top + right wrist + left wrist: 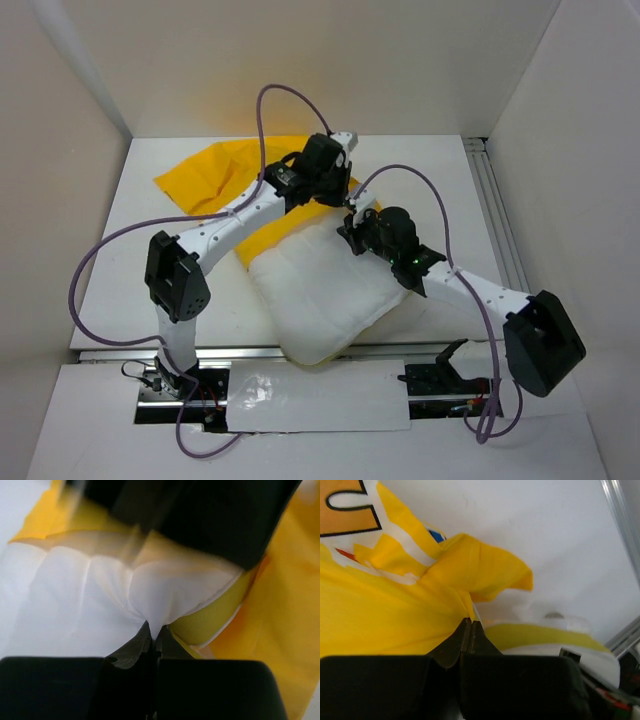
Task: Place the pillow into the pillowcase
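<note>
Two grippers were clamped shut. Nearest the bases, the puffy white rectangular pillow (320, 295) lay on the white table (120, 280), its far edge pinched by the right gripper (152, 630). Beyond it, the left gripper (470, 626) pinched the bright yellow fabric pillowcase (210, 175), bunched against the pillow's far end.

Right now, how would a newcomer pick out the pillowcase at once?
On the white table, look past the puffy white pillow to the far side. The bright yellow fabric pillowcase lies crumpled there, its near edge lapping the pillow's far end. Unlike the pillow, it is thin, all yellow and printed.
</note>
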Tool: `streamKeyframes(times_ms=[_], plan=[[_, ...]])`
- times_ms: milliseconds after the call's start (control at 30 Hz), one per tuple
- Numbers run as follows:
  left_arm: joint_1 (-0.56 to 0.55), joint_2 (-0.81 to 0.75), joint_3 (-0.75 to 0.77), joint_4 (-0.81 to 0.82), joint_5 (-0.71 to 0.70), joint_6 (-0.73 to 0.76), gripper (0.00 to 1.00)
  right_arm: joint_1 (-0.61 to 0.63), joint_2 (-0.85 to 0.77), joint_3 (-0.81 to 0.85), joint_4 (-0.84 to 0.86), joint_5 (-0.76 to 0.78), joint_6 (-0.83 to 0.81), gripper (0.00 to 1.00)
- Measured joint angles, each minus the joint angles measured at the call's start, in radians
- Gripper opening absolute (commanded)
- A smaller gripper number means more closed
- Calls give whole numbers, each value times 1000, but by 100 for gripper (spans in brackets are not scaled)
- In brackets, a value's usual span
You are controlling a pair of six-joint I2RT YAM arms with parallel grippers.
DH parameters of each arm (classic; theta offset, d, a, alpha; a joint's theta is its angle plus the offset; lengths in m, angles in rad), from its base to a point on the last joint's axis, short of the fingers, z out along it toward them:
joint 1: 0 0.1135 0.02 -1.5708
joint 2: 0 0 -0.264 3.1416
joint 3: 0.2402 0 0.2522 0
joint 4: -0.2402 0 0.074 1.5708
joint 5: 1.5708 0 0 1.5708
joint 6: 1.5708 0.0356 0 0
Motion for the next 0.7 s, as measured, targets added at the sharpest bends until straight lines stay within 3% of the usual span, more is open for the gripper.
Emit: streamKeyframes(times_ms=[167, 433, 467, 533, 567, 633, 667, 700], plan=[[-6, -25, -264, 200, 93, 14, 0, -11, 94, 10, -11, 25, -19, 0], [-4, -20, -310, 313, 135, 24, 3, -40, 114, -14, 47, -13, -5, 0], [-5, -17, -309, 314, 133, 23, 23, -43, 112, -16, 47, -15, -4, 9], [-9, -3, -283, 285, 121, 21, 44, -48, 107, -18, 37, -10, 6, 24], [-12, 4, -264, 264, 109, 22, 53, -54, 103, -18, 32, -6, 10, 46], [-19, 17, -215, 192, 72, 38, 77, -73, 82, -14, -2, 34, 37, 61], [-19, 19, -197, 166, 43, 35, 96, -83, 66, -11, -30, 52, 45, 67], [-16, 19, -182, 143, 15, 44, 100, -92, 49, -3, -65, 74, 56, 73]])
